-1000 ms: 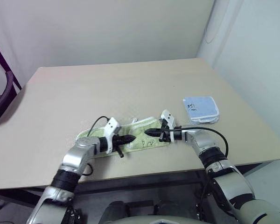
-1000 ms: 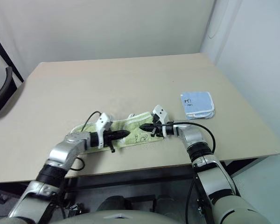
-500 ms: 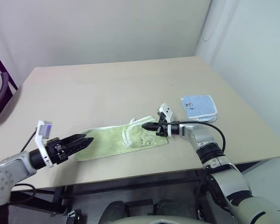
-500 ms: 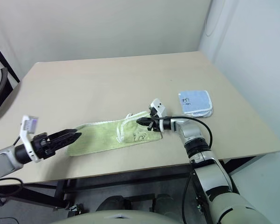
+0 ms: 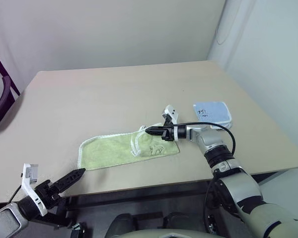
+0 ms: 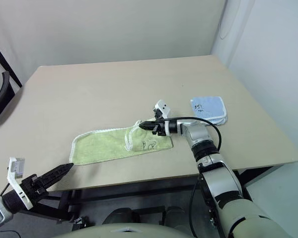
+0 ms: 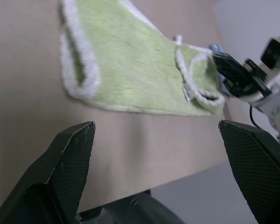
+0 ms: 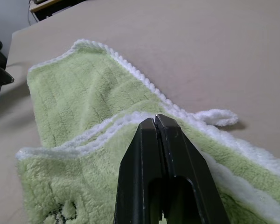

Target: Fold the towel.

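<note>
green terry, white-edged: the towel [image 5: 124, 148] lies flat on the table [image 5: 114, 94], near the front edge and a little left of centre, its long axis running left to right. its right end is already doubled over leftward, making a short flap with faint embroidery on top.

the right claw [image 5: 150, 131] reaches in from the right, pointing left along that axis, its tips pressed together at the free edge of the flap. it looks to be pinching the white edging there, though the bite itself is hard to make out.

the left claw [image 5: 69, 177] hangs over the front edge of the table, spread wide and holding nothing, close to the towel's near-left corner.

the unfolded length stretches left from the right claw, so the left arm is the nearer one to carry the fold on.

a small blue cloth [image 5: 212, 112] sits further right.
</note>
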`<state>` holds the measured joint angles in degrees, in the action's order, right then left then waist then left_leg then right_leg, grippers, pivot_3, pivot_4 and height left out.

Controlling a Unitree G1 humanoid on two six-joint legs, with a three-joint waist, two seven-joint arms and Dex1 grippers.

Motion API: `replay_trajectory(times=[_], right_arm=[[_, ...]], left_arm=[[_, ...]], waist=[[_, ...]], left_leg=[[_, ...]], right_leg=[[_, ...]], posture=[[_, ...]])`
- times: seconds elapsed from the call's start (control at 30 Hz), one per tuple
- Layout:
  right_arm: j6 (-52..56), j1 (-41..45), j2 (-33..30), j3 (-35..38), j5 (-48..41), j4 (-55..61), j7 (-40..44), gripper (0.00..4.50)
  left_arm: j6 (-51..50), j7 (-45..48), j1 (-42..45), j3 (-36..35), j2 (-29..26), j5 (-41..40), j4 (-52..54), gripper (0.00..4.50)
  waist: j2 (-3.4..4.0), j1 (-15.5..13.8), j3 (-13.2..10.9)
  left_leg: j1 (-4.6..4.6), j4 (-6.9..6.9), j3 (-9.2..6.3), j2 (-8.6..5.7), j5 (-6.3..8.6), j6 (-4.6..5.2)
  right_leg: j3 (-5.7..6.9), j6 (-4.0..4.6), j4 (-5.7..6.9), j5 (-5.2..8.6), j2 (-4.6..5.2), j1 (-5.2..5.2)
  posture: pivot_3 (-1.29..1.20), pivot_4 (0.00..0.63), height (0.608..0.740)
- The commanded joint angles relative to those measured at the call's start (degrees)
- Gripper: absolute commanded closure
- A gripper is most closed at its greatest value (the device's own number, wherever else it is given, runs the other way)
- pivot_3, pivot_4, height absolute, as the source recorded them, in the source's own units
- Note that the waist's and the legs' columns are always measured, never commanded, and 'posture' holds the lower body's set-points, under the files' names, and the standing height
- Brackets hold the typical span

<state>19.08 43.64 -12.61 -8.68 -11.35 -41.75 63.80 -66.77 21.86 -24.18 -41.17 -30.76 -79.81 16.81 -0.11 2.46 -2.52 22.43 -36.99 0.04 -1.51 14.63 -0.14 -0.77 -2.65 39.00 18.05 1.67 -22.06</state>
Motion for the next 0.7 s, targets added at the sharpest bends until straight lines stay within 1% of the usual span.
replay_trajectory(times=[0.03, 0.17, 0.27, 0.47, 0.63, 0.7], right_arm=[[-1.27, 1.41, 0.36, 0.5, 0.09, 0.51, 0.25, 4.5], [-1.34, 0.47, -0.11, 0.4, 0.46, 1.29, 0.23, 4.5], [-1.21, 0.32, -0.57, 0.69, 0.69, 1.53, -0.3, 4.5], [-1.29, -0.64, -1.49, 0.44, 1.31, 2.47, -0.2, 4.5], [-1.13, -1.25, -1.29, 0.36, 1.27, 3.18, -0.53, 4.5], [-1.2, -1.44, -1.06, 0.41, 1.24, 2.99, -0.75, 4.5]], left_arm=[[1.82, -4.54, 2.52, 0.34, 0.69, -4.23, -1.18, 0.01], [3.71, -10.47, 4.57, 1.36, 2.61, -9.44, -1.62, 0.01], [4.12, -13.19, 4.14, 3.4, 2.74, -10.5, -1.21, 0.01], [4.34, -15.72, 2.86, 4.28, 0.11, -12.87, -2.96, 0.01], [4.93, -17.53, 1.28, 3.47, -2.17, -17.05, -3.58, 0.01], [4.54, -19.27, 1.2, 4.7, -3.35, -17.35, -4.1, 0.01]], waist=[[0.01, 0.0, 0.0], [0.0, -0.01, 0.0], [-0.01, 0.08, 0.01], [0.01, 0.09, 0.0], [0.04, 0.05, -0.02], [0.04, 0.04, -0.03]], left_leg=[[0.02, 0.0, 0.0, 0.0, 0.0, 0.0], [0.08, 0.0, 0.0, 0.0, 0.0, 0.0], [0.08, 0.03, 0.0, 0.0, 0.0, -0.01], [0.08, 0.06, 0.0, 0.0, 0.0, -0.01], [0.1, 0.07, 0.0, 0.0, 0.0, -0.01], [0.1, 0.08, 0.0, 0.0, 0.01, -0.01]], right_leg=[[0.0, 0.0, 0.0, 0.0, 0.0, -0.02], [0.0, -0.01, -0.02, 0.0, 0.0, -0.05], [0.0, -0.01, -0.02, -0.01, 0.0, -0.06], [0.0, 0.03, -0.02, 0.01, 0.0, -0.1], [0.0, 0.04, -0.05, 0.02, 0.01, -0.12], [0.0, 0.04, -0.05, 0.02, 0.01, -0.12]], posture=[[0.0, 0.0, 0.74], [0.0, 0.0, 0.74], [0.0, 0.0, 0.74], [0.0, 0.0, 0.74], [0.0, 0.0, 0.74], [0.0, 0.0, 0.74]])
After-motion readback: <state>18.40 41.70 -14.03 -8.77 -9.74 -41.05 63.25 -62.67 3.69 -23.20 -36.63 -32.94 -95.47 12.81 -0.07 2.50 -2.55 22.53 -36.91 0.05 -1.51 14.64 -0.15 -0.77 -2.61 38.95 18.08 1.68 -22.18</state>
